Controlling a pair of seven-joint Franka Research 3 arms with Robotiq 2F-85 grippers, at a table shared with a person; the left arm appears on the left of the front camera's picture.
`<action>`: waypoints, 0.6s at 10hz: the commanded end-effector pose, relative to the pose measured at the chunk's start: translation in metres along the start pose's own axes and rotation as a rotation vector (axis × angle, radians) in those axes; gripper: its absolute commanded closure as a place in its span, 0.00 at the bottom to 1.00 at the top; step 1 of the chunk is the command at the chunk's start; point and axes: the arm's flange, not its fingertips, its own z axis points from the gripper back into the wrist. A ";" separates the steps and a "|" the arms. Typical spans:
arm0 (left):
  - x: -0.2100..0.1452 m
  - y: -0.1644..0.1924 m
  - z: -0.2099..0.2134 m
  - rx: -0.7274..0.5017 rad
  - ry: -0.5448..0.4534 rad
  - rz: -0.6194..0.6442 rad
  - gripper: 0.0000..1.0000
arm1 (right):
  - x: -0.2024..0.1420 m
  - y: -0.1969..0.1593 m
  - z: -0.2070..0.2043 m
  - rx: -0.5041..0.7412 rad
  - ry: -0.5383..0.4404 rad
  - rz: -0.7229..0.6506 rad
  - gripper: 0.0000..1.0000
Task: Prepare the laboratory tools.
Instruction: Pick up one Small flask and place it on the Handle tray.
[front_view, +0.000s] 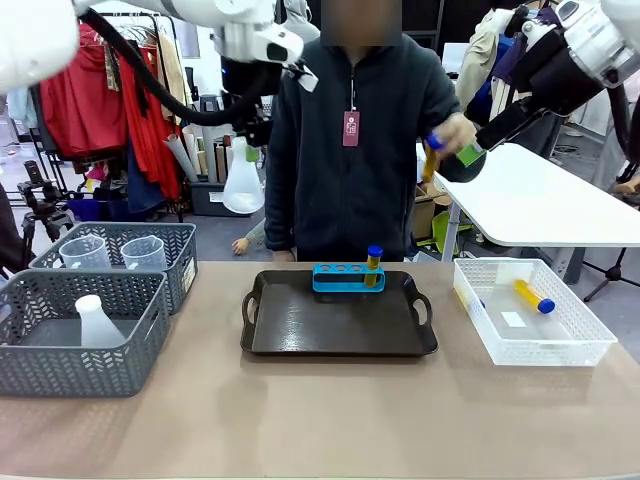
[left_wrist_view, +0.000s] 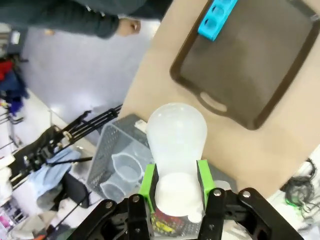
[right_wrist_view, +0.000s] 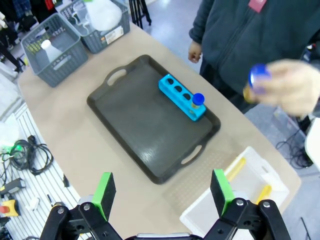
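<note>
My left gripper (left_wrist_view: 175, 185) is shut on the neck of a translucent white conical flask (left_wrist_view: 175, 145), which hangs high above the table's left side (front_view: 243, 180). My right gripper (right_wrist_view: 162, 192) is open and empty, raised at the far right (front_view: 470, 152). Just beside it, the person's hand (front_view: 455, 132) holds a blue-capped tube (right_wrist_view: 256, 80) of amber liquid. Another tube (front_view: 373, 265) stands in the blue rack (front_view: 348, 277) on the black tray (front_view: 300, 330). More tubes (front_view: 533, 295) lie in the white basket (front_view: 575, 350). Two clear beakers (front_view: 85, 250) sit in a grey basket.
Two grey baskets stand at the left; the nearer one (front_view: 60, 370) holds a second white flask (front_view: 95, 320), the farther one (front_view: 185, 255) holds the beakers. The person stands at the far edge behind the tray. A white table (front_view: 540, 200) is behind on the right.
</note>
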 end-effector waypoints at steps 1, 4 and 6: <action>0.030 0.007 0.001 0.023 -0.002 -0.056 1.00 | -0.001 0.000 0.001 0.001 -0.002 -0.001 0.00; 0.024 -0.008 -0.020 -0.002 -0.010 -0.041 1.00 | -0.001 0.000 0.001 0.001 -0.002 -0.001 0.00; 0.024 -0.008 -0.020 -0.002 -0.010 -0.041 1.00 | -0.001 0.000 0.001 0.001 -0.002 -0.001 0.00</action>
